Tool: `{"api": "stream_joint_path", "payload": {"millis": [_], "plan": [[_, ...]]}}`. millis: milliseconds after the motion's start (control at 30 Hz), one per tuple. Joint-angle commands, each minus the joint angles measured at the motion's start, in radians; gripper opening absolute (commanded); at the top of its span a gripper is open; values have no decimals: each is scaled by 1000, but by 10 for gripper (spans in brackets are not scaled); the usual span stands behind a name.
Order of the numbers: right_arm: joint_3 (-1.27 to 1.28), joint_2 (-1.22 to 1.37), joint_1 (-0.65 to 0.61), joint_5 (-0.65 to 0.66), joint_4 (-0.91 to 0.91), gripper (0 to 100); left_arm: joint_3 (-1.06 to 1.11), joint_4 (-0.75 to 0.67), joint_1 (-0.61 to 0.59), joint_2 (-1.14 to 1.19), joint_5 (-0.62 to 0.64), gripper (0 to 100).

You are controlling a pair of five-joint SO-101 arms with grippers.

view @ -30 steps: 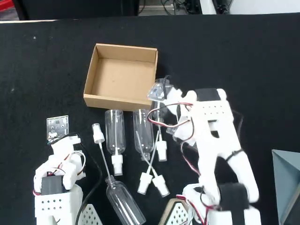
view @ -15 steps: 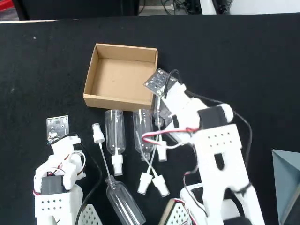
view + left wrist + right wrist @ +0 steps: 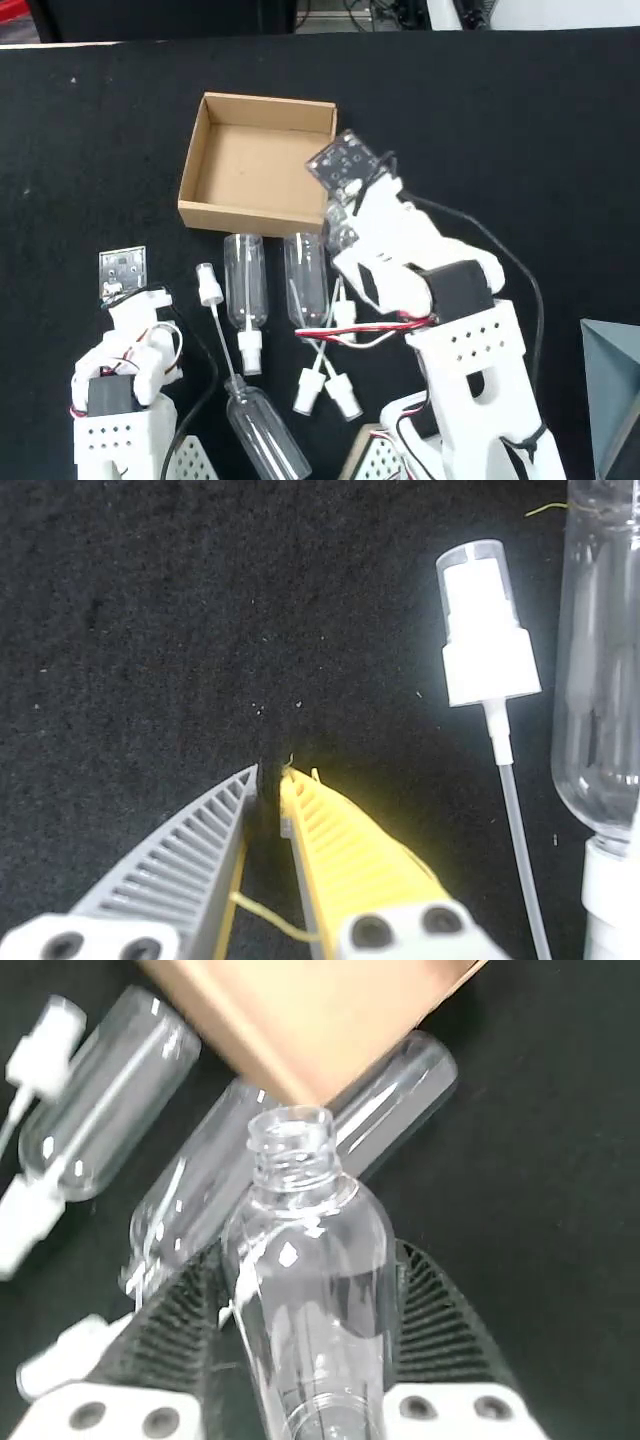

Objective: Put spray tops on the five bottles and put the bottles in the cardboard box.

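Overhead, the right arm leans toward the near right corner of the box (image 3: 258,160), and the left arm sits folded at the near left corner of the bench (image 3: 550,130). The bench is covered in matte black cloth. Past its far edge there are dark shapes, possibly cables.

From the left wrist, the left claw (image 3: 270,780) is clenched on nothing, with a loose top (image 3: 485,645) near it. It looks parked until a top is needed.

From the right wrist, the right claw (image 3: 305,1270) is grasping a bottle (image 3: 300,1190) by its body. The bare neck points away toward the box, likely so that it stays free for a top.
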Motion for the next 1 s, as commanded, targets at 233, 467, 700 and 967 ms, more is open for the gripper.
{"api": "stream_joint_path", "payload": {"millis": [233,467,700,967], "plan": [[2,-125,-17,-84,-35,70,25,9,-5,-11,-9,30],[120,-275,-15,-80,-89,70,16,0,-10,-12,-12,30],[231,-354,-15,-83,-155,70,-87,9,-12,-12,-12,30],[354,-441,-8,-86,-226,70,-208,2,-12,-12,-12,30]]}}
